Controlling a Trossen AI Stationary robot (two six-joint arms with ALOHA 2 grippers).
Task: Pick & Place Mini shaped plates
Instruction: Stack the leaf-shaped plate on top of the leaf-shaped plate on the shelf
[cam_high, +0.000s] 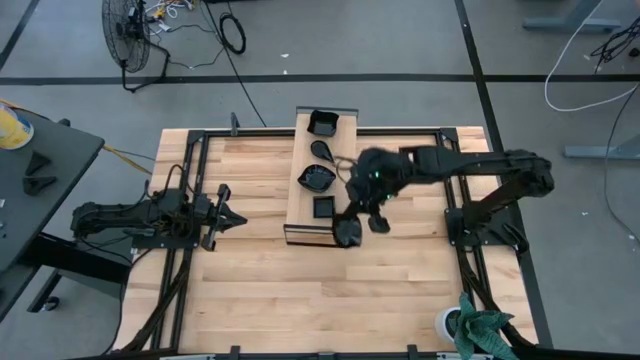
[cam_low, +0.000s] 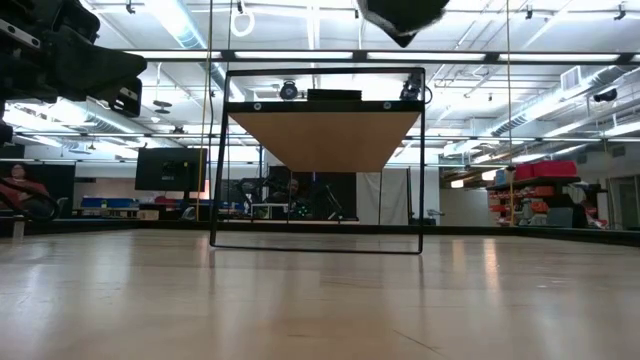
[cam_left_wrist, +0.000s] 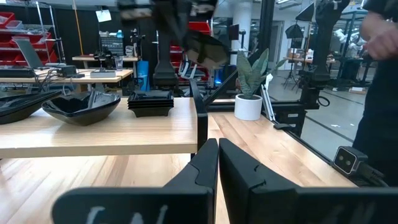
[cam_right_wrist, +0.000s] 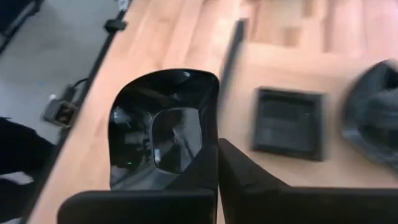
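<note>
Several glossy black mini plates lie on the long light wooden board (cam_high: 303, 205): a square one (cam_high: 322, 123), a teardrop one (cam_high: 322, 150), a wavy bowl (cam_high: 317, 178) and a square one (cam_high: 325, 208). My right gripper (cam_high: 352, 228) is over the board's near end, shut on another black dish (cam_high: 346, 234). In the right wrist view this dish (cam_right_wrist: 155, 134) fills the space beside the fingers. The left wrist view shows it in the air (cam_left_wrist: 205, 50) above the board. My left gripper (cam_high: 232, 218) waits shut, left of the board. My right gripper pinches the black dish by its rim (cam_right_wrist: 202, 134) between its two shut fingers, coming from above and slanting down. The dish is lifted clear of the board and table, tilted, its hollow face (cam_right_wrist: 171, 140) toward the wrist camera.
Black frame rails (cam_high: 185, 180) run along the table's left and right sides. A potted plant (cam_high: 470, 325) stands at the near right corner. Bare wood lies near of the board. A person (cam_left_wrist: 379, 62) stands beyond the table's near side.
</note>
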